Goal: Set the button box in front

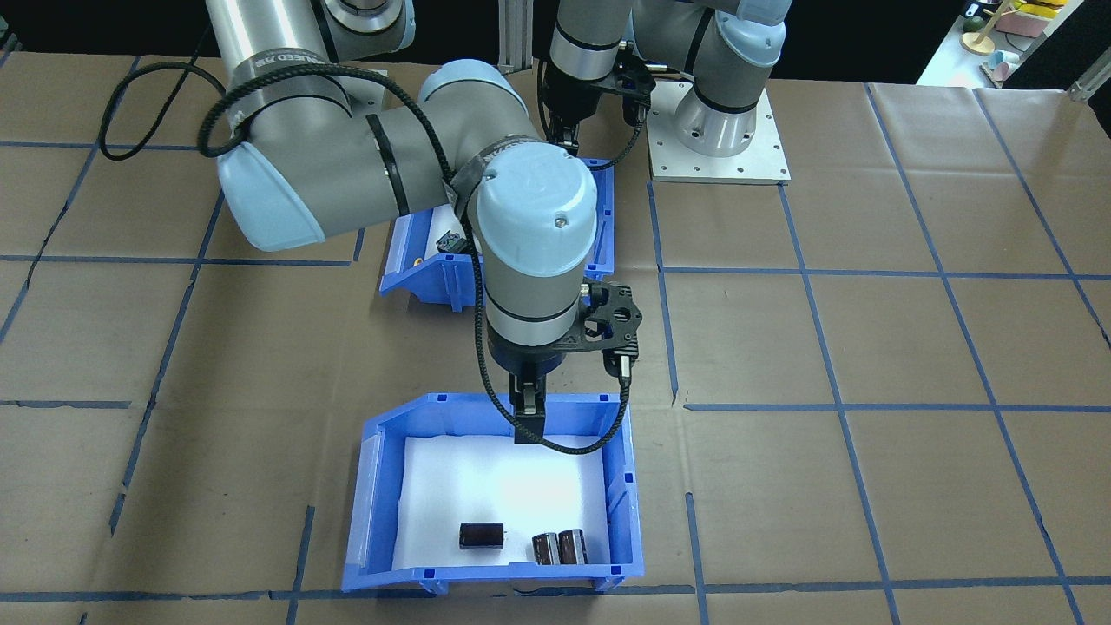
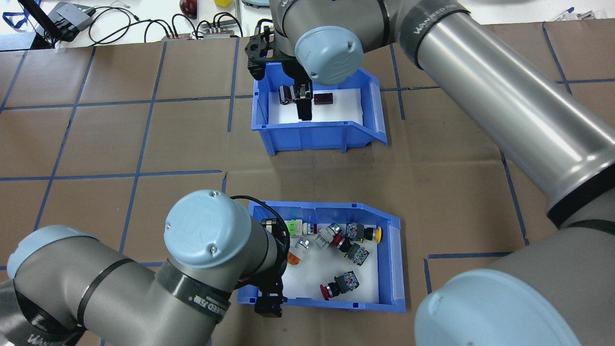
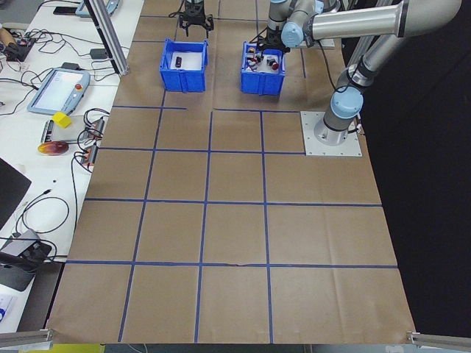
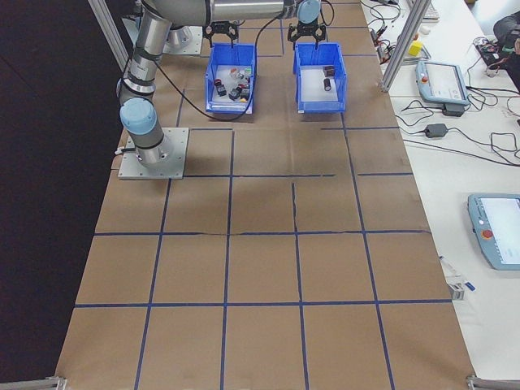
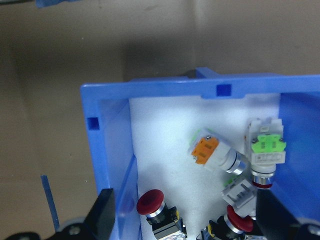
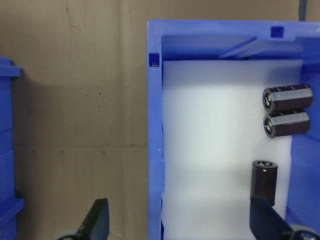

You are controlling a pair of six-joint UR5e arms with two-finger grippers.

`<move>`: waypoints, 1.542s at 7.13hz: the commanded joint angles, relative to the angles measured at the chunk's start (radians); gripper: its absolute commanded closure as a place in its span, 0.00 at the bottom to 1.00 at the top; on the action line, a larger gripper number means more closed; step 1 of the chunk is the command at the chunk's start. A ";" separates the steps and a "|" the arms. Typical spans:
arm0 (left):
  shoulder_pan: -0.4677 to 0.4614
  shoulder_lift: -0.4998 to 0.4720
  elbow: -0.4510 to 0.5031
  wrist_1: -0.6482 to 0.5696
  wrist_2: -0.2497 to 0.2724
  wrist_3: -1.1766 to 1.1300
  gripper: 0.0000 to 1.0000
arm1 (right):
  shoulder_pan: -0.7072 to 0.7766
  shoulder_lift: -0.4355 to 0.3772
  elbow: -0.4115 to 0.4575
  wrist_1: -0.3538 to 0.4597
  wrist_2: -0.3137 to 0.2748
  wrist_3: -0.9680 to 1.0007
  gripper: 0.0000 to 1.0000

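Note:
The button box (image 2: 391,259) is a blue bin with a white liner. It holds several push buttons (image 2: 355,252) with red, yellow, orange and green caps, and stands on the robot's side of the table. In the front-facing view the right arm hides most of the button box (image 1: 417,278). My left gripper (image 2: 270,300) hangs at its near left corner. In the wrist view the left gripper (image 5: 185,220) is open, with one finger beside the blue wall (image 5: 112,165). My right gripper (image 1: 528,421) is open over the back wall of the other bin, with nothing held.
An identical blue bin (image 2: 312,137) with black cylinders (image 1: 482,536) stands further from the robot, directly beyond the button box. Brown paper with blue tape lines covers the table. The left arm's base plate (image 1: 720,139) lies beside the button box. Cables (image 2: 144,24) run past the far edge.

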 commanded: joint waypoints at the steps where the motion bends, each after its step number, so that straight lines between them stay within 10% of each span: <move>1: -0.074 -0.001 -0.072 0.149 0.066 -0.071 0.02 | 0.020 0.027 0.046 -0.013 0.000 -0.019 0.00; 3: -0.109 -0.001 -0.140 0.215 0.062 -0.095 0.02 | 0.009 0.021 0.131 -0.166 -0.012 -0.039 0.00; 6: -0.109 -0.041 -0.142 0.215 0.057 -0.175 0.02 | 0.010 0.038 0.161 -0.176 -0.022 -0.010 0.05; 9: -0.112 -0.102 -0.136 0.272 0.057 -0.189 0.11 | 0.009 0.033 0.145 -0.178 -0.046 -0.024 0.78; 11: -0.112 -0.119 -0.136 0.269 0.056 -0.185 0.58 | -0.003 0.017 0.103 -0.175 -0.087 -0.028 0.93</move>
